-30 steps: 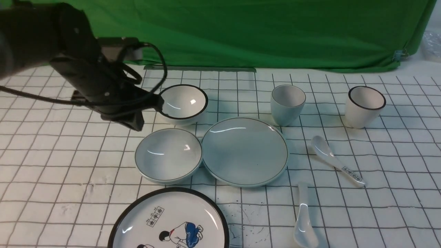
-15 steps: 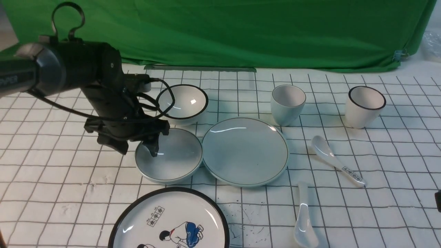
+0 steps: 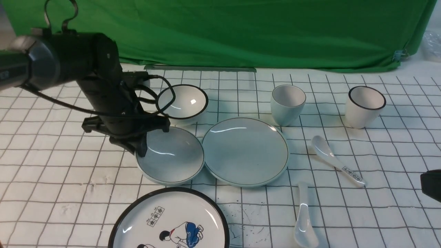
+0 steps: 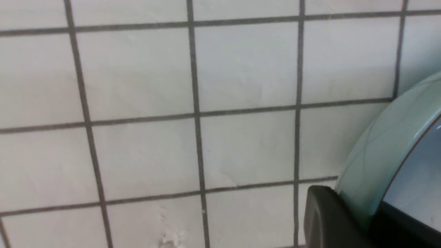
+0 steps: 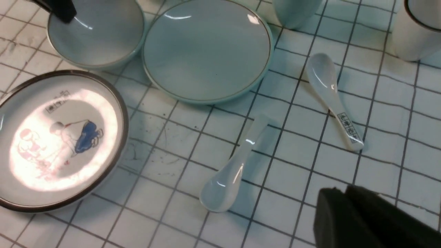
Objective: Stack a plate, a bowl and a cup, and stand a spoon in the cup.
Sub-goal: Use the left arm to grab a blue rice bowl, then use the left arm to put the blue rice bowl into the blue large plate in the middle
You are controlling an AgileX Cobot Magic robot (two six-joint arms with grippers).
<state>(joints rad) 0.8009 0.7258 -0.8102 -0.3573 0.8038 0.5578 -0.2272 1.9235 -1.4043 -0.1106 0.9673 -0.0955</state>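
The pale blue-grey bowl [image 3: 174, 158] lies left of the matching plate [image 3: 244, 151], touching it. My left gripper [image 3: 141, 148] is shut on the bowl's left rim; in the left wrist view the rim [image 4: 389, 155] runs between the two black fingers [image 4: 327, 220]. The handleless blue-grey cup [image 3: 287, 103] stands behind the plate to the right. In front of the plate, to the right, lies the plain white spoon [image 3: 303, 220], apart from everything. My right gripper [image 5: 339, 194] hangs slightly open and holds nothing, near the spoon [image 5: 234, 168]; it shows at the right edge [image 3: 430, 184] of the front view.
A black-rimmed white bowl [image 3: 184, 101] sits behind the left arm. A black-rimmed white cup [image 3: 365, 105] stands at the back right. A spoon with a printed handle [image 3: 336, 160] lies right of the plate. A black-rimmed cartoon plate [image 3: 168, 220] lies at the front edge.
The left arm came down to the pale bowl, straddled its left rim with open jaws, then shut on it. The right gripper has come into view at the right edge.
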